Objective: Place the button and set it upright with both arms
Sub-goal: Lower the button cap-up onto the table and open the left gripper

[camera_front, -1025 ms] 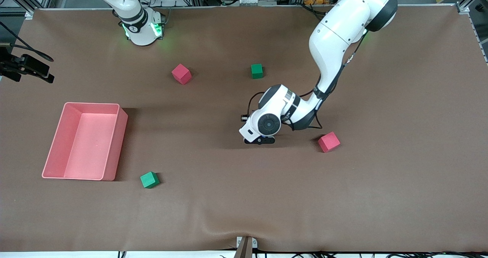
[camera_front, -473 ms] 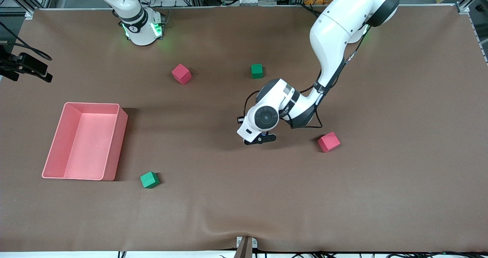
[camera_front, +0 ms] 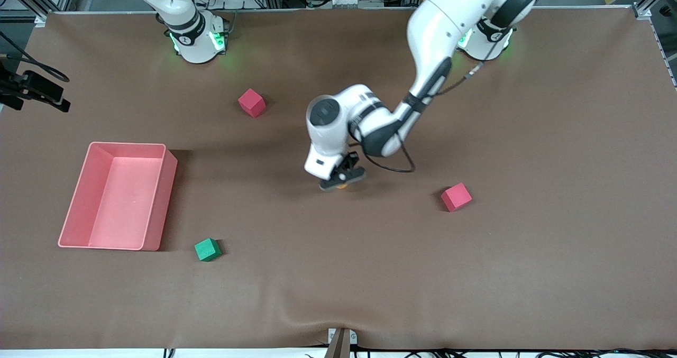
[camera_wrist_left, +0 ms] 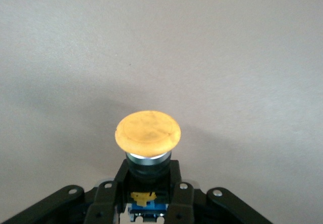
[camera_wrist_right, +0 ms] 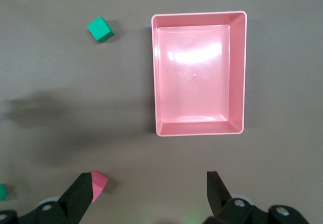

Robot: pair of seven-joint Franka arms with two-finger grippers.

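My left gripper [camera_front: 341, 178] is shut on the button [camera_front: 340, 185] and holds it low over the middle of the table. In the left wrist view the two fingers [camera_wrist_left: 112, 181] clamp the black-and-blue body, and the round orange cap [camera_wrist_left: 148, 131] sticks out past the fingertips, toward the brown table. My left gripper [camera_wrist_left: 146, 177] carries nothing else. My right gripper [camera_wrist_right: 149, 183] is open and empty, high above the table near the pink bin [camera_wrist_right: 237, 72]. It is at the left edge of the front view, and that arm waits.
The pink bin [camera_front: 158, 199] stands toward the right arm's end. A green cube [camera_front: 207, 249] lies beside it, nearer the camera. One pink cube [camera_front: 251, 102] lies near the right arm's base, another [camera_front: 456, 196] toward the left arm's end.
My left arm has swung its wrist toward the right arm's end with the button, turning the gripper. The arm now covers the green cube that showed near the table's middle.
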